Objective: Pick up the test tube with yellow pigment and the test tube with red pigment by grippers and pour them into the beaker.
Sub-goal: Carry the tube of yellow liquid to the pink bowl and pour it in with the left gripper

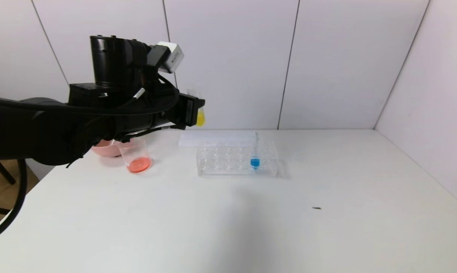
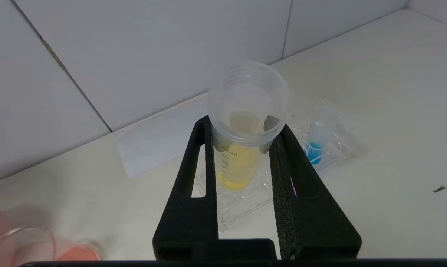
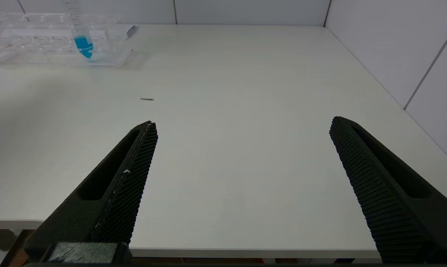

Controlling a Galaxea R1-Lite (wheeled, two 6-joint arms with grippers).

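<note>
My left gripper (image 1: 192, 110) is raised above the table's back left and is shut on the test tube with yellow pigment (image 1: 200, 116), which hangs upright. In the left wrist view the two fingers press the sides of this tube (image 2: 242, 155) just under its open rim, above the rack. The beaker (image 1: 136, 155) stands below and to the left of the gripper, with orange-red liquid in its bottom. The test tube with red pigment is out of view. My right gripper (image 3: 242, 124) is open and empty over the table's near edge.
A clear tube rack (image 1: 237, 159) at the table's middle back holds a blue-tipped tube (image 1: 255, 161). A pink bowl (image 1: 102, 148) sits right behind the beaker. A white sheet (image 1: 217, 138) lies behind the rack. A small dark speck (image 1: 316, 207) lies on the table.
</note>
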